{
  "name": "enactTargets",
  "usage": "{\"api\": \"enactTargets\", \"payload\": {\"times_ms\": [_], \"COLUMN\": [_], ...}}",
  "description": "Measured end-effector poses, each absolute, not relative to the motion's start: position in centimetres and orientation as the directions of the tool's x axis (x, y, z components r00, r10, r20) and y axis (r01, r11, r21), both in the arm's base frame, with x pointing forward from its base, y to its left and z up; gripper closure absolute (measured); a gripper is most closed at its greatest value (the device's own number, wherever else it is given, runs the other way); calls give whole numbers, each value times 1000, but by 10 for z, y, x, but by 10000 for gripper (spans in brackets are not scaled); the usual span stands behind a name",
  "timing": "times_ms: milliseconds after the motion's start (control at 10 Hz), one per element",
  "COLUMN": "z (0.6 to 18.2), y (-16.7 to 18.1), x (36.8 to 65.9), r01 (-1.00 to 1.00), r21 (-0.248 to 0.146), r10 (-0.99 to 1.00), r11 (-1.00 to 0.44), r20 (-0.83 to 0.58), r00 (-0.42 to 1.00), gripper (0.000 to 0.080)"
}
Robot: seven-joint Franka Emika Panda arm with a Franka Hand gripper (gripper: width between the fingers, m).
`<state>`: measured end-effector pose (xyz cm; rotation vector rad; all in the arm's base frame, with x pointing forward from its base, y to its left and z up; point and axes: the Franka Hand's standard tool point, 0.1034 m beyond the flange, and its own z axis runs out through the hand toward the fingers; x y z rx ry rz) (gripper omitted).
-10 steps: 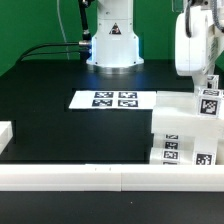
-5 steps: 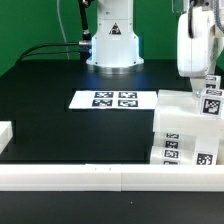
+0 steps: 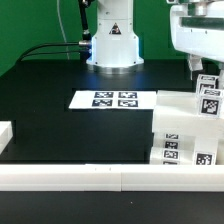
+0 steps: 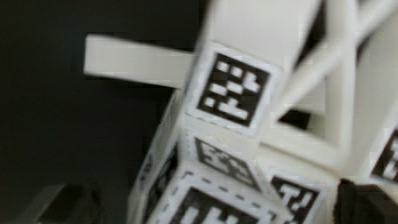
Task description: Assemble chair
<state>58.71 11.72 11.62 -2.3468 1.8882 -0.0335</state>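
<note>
The white chair parts [image 3: 181, 128] stand bunched at the exterior view's right, on the black table near the front rail. Their tags face the camera, and one tagged piece [image 3: 208, 98] sticks up at the top. My gripper [image 3: 198, 68] hangs just above that top piece at the upper right. In the wrist view the tagged chair parts [image 4: 228, 90] fill the picture, blurred and very close. My gripper [image 4: 222, 205] has its dark fingertips [image 4: 64, 205] far apart on either side of a tagged piece, with a dark gap on one side. It looks open.
The marker board [image 3: 116, 99] lies flat in the middle of the table. A long white rail [image 3: 90, 177] runs along the front edge, and a white block [image 3: 5, 134] sits at the exterior view's left. The arm's base [image 3: 112, 42] stands at the back.
The hand has opened wider and turned, staying at about the same height by the chair parts. The parts have hardly shifted.
</note>
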Motion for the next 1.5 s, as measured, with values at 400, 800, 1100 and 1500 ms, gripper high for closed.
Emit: {"api": "enactTargets", "payload": {"times_ms": [400,800,1100,1500], "z": [117,106,106,106], "y": [117,122,122,118], "x": [589,582,582,584], "r01": [-691,-440,-564,-830], "r21": [-97,-60,-74,-102], "r10": [-696,-444,-569,-836], "r11": [-717,-896,-822,-549], "r20": [48,120,107,67], "r00": [716,888,815,544], "gripper": [151,279,537,537]}}
